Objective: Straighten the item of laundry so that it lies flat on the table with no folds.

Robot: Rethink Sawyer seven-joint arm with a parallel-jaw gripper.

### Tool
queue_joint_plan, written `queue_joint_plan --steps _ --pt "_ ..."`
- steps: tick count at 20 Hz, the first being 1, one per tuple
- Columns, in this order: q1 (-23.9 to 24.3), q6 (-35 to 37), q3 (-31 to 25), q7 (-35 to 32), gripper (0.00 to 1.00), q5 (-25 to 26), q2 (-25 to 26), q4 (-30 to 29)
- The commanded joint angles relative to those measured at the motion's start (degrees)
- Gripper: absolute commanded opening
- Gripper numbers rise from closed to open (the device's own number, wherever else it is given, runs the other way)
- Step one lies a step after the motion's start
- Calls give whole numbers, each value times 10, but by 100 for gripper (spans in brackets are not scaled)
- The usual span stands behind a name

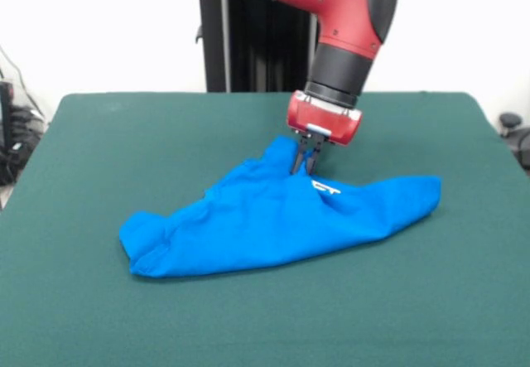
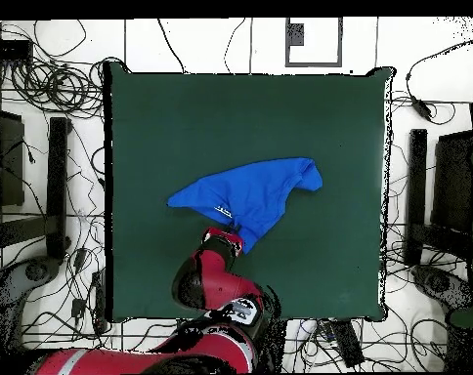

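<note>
The item of laundry (image 1: 273, 218) is a bright blue shirt, bunched into a rough triangle on the dark green table (image 1: 99, 135). A small piece of white print (image 1: 326, 189) shows near its top ridge. In the overhead view the item of laundry (image 2: 250, 190) lies near the middle of the table (image 2: 162, 107). My gripper (image 1: 303, 168) comes down from the red arm onto the shirt's raised far corner, fingers close together and pinching the cloth, which is pulled up into a peak there. From above, the gripper (image 2: 233, 234) sits at the shirt's lower point.
The black pedestal (image 1: 248, 44) stands behind the table's far edge. Cables (image 2: 45, 78) and dark stands (image 2: 57, 186) ring the table on the floor.
</note>
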State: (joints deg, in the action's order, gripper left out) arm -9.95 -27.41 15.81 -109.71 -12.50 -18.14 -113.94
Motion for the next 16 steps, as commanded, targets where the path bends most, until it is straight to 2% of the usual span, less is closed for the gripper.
queue_joint_plan --steps 1,16 --pt "21 69 -83 -102 100 1 -6 12" --pt "28 97 -89 -93 100 1 -15 14"
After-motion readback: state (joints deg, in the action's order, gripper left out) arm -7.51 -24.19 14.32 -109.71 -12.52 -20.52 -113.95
